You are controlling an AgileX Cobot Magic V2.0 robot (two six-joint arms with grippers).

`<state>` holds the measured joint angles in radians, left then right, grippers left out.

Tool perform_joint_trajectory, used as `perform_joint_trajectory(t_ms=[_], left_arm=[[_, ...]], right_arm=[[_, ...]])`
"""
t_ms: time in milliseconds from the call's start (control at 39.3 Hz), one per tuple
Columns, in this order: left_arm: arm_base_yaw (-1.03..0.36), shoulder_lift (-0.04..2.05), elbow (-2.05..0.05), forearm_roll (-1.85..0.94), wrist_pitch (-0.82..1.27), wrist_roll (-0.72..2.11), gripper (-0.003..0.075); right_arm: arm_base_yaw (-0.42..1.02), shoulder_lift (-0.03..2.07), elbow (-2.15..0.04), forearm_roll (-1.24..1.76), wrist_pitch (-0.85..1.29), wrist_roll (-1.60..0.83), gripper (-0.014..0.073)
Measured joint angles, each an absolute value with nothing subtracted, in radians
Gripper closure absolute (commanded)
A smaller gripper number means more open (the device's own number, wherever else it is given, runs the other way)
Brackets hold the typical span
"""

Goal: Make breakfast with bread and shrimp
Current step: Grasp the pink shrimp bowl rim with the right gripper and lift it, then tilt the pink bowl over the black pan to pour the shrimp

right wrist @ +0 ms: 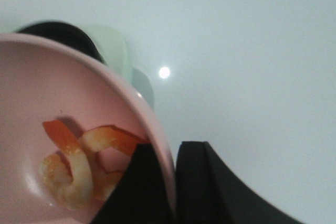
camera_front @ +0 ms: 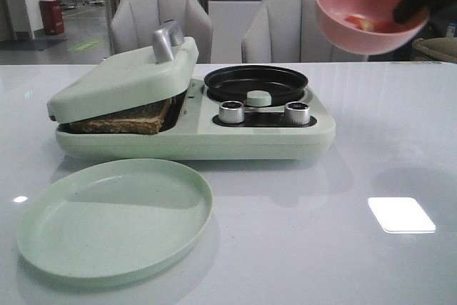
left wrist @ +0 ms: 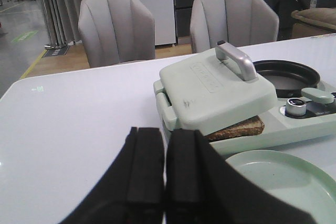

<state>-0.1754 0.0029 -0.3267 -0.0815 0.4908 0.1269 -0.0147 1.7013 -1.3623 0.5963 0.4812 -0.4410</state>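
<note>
The rim of a smooth pink bowl point(camera_front: 368, 11) is pinched between the black fingers of the right gripper point(right wrist: 175, 182), one finger inside the wall and one outside. The bowl is held in the air, tilted, above and to the right of the breakfast maker point(camera_front: 194, 108). Inside the bowl, curled shrimp point(right wrist: 79, 166), orange and pale, lie against the glossy wall.

The breakfast maker is a pale green, rounded appliance on the glossy white table point(camera_front: 371, 176). On its right half a round black pan point(camera_front: 255, 82) is set, with two metal knobs point(camera_front: 230, 111) in front. Under its raised, tilted lid point(camera_front: 125, 80) with a metal handle, coarse brown bread point(camera_front: 121, 119) is seen.

In front of the maker a round, matte green plate point(camera_front: 114, 216) lies.

The left gripper point(left wrist: 164, 182) is seen with its black ribbed pads pressed together, holding nothing, to the maker's left.
</note>
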Motion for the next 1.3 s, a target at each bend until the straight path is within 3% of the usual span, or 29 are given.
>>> perform_joint_trajectory(t_ms=[382, 687, 1043, 1298], left_arm=[[-0.175, 0.003, -0.327, -0.081, 0.491, 0.127, 0.0606], [-0.175, 0.003, -0.327, -0.081, 0.491, 0.127, 0.0606], [-0.175, 0.003, -0.327, -0.081, 0.491, 0.127, 0.0606], [-0.175, 0.003, -0.327, -0.081, 0.491, 0.127, 0.0606]], right_arm=[[0.244, 1.745, -1.368, 0.615, 0.036, -0.445, 0.0451], [0.296, 1.876, -1.353, 0.539, -0.334, -0.445, 0.0451], [0.338, 2.007, -1.268, 0.422, -0.938, -0.461, 0.0451], [0.338, 2.067, -1.26, 0.092, -1.008, -0.721, 0.0451]])
